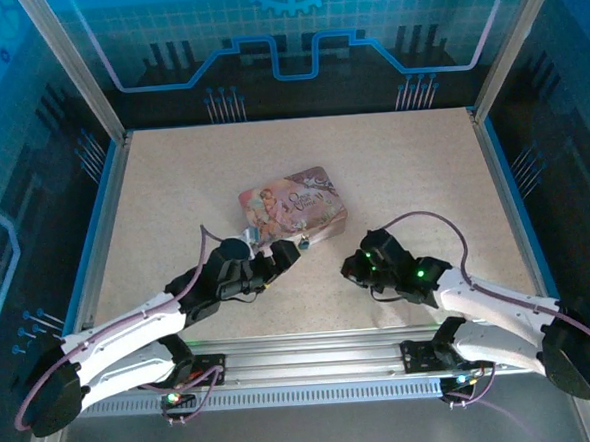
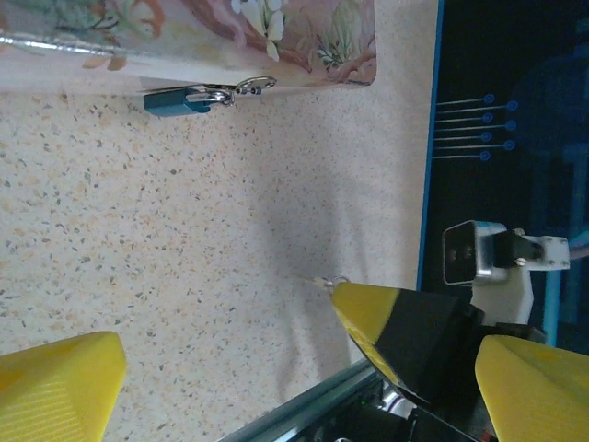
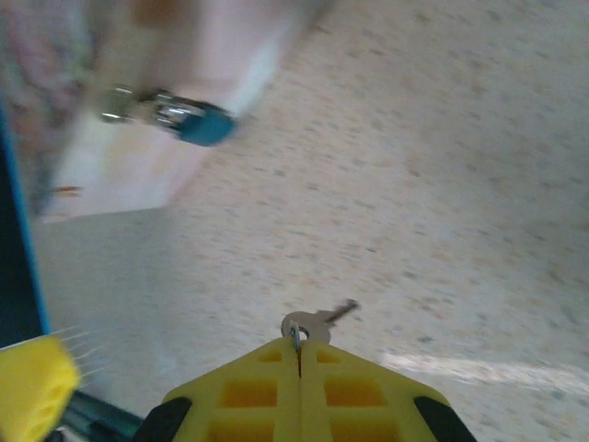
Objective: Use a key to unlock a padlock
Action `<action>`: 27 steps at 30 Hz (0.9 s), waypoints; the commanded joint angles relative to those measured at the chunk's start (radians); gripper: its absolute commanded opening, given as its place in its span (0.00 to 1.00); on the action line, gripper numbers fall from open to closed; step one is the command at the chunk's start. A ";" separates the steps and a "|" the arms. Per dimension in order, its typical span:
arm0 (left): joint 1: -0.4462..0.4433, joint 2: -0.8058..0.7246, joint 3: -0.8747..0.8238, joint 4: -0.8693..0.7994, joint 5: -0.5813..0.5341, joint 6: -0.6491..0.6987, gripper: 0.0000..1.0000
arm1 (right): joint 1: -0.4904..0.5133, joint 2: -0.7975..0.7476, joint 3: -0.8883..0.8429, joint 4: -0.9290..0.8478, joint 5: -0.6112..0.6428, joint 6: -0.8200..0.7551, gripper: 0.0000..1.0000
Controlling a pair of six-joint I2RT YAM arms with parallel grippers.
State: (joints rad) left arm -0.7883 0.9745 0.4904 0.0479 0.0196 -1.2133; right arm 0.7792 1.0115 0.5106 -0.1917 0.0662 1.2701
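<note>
The small bluish padlock lies on the table against the front side of the pink tin, its silver shackle hooked to the tin's clasp. From above, the padlock is just past my left gripper. In the left wrist view that gripper stands wide open and empty, short of the padlock. My right gripper is shut on the key, whose blade sticks out ahead of the fingertips, a little above the table. The padlock lies ahead and to its left. The right gripper sits right of the padlock.
The pink tin stands mid-table. The right gripper's yellow fingertips with the key's tip reach into the left wrist view. The metal front rail runs close behind both grippers. A blue-edged frame bounds the table.
</note>
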 commanded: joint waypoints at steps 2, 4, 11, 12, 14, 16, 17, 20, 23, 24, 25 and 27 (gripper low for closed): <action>0.006 -0.026 -0.028 0.115 -0.030 -0.144 0.99 | -0.011 -0.015 0.005 0.155 -0.034 -0.034 0.00; 0.005 -0.030 -0.032 0.136 -0.033 -0.163 0.99 | -0.011 -0.008 0.022 0.183 -0.043 -0.040 0.00; 0.029 -0.027 -0.038 0.194 -0.018 -0.310 0.99 | -0.016 0.045 0.075 0.322 -0.104 -0.143 0.00; 0.030 -0.028 -0.037 0.192 -0.016 -0.335 0.99 | -0.017 0.056 0.085 0.337 -0.116 -0.153 0.00; 0.030 -0.029 -0.037 0.196 -0.016 -0.407 0.99 | -0.015 0.086 0.101 0.379 -0.147 -0.169 0.00; 0.031 -0.027 -0.049 0.220 -0.020 -0.469 0.99 | -0.016 0.113 0.118 0.409 -0.175 -0.176 0.00; 0.031 -0.028 -0.055 0.233 -0.023 -0.502 0.99 | -0.017 0.129 0.136 0.408 -0.187 -0.177 0.00; 0.031 -0.026 -0.071 0.256 -0.030 -0.576 0.99 | -0.010 0.172 0.170 0.434 -0.215 -0.186 0.00; 0.031 -0.026 -0.096 0.299 -0.047 -0.633 0.98 | -0.002 0.203 0.187 0.452 -0.229 -0.183 0.00; 0.031 -0.028 -0.103 0.313 -0.054 -0.650 0.97 | 0.000 0.210 0.189 0.456 -0.230 -0.183 0.00; 0.031 -0.028 -0.110 0.328 -0.062 -0.679 0.96 | 0.003 0.218 0.190 0.456 -0.235 -0.181 0.00; 0.031 -0.028 -0.121 0.351 -0.074 -0.697 0.94 | 0.009 0.237 0.193 0.484 -0.245 -0.175 0.00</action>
State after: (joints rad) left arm -0.7628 0.9600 0.3904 0.3271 -0.0158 -1.8236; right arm 0.7753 1.2263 0.6746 0.2333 -0.1432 1.1072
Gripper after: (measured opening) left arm 0.946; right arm 0.052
